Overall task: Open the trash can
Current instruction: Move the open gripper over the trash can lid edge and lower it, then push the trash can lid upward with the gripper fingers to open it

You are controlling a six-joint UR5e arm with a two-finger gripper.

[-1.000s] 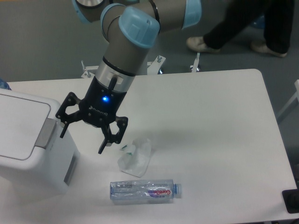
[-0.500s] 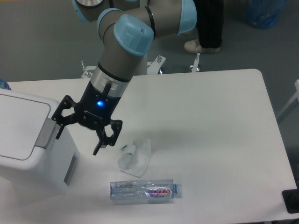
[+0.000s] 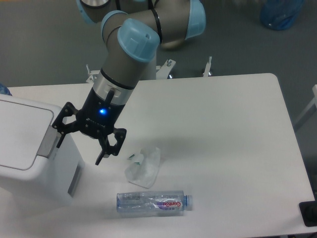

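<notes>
Gripper [image 3: 80, 147], jaws spread wide and empty, hangs beside the grey push tab [image 3: 47, 141] of the trash can [image 3: 29, 158] at frame left; lid not yet opened.

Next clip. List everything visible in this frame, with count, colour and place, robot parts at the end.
trash can: 1, white with a grey push tab at the lid's right rim, left edge of the table, lid down
plastic bottle: 1, clear with a red and white label and a blue cap, lying on its side near the front of the table
crumpled wrapper: 1, clear or whitish, on the table just above the bottle
table: 1, white, fills most of the view
blue bag: 1, on the floor, top right corner
dark object: 1, black, cut off at the bottom right edge, cannot tell what it is
arm: 1, grey with light blue joint caps, reaching down from the top
gripper: 1, black, blue light on its body, fingers spread, beside the trash can's tab, holding nothing
</notes>
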